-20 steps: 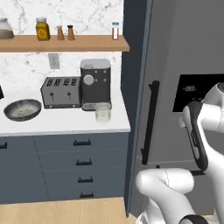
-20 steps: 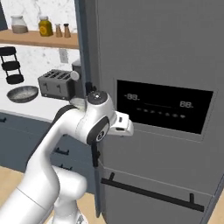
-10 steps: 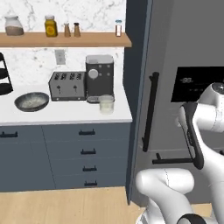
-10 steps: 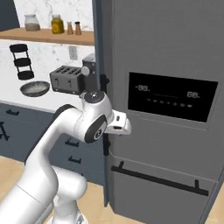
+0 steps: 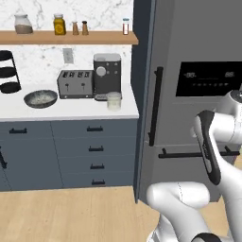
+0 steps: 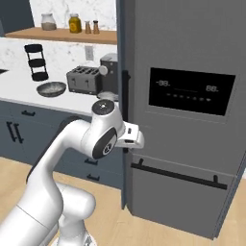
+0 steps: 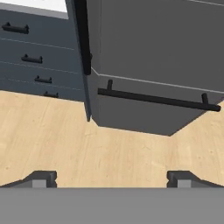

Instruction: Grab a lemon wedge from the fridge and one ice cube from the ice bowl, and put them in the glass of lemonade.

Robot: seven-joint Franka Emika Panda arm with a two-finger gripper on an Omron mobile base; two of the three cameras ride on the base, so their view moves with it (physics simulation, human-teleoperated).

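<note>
You have a white desk running along a marbled wall, with blue-grey drawer cabinets below and a pale wood floor in front. At the far left stands one black three-tier rack. Next comes the ice bowl, a single dark speckled dish with a whitish inside, resting on the desk. Just beside it to the right sits one toaster, then one coffee machine touching it. The glass of lemonade stands alone just in front of the coffee machine. Above, one wooden shelf carries five small containers: two jars and three shakers. Further right you see the fridge, doors closed, with one upright black bar handle, one level bar handle on the lower drawer and one black dispenser panel. The lemon wedge cannot be seen. In the hand view the gripper looks down at the floor before the fridge's lower drawer, its two fingers spread wide apart with nothing between them.
</note>
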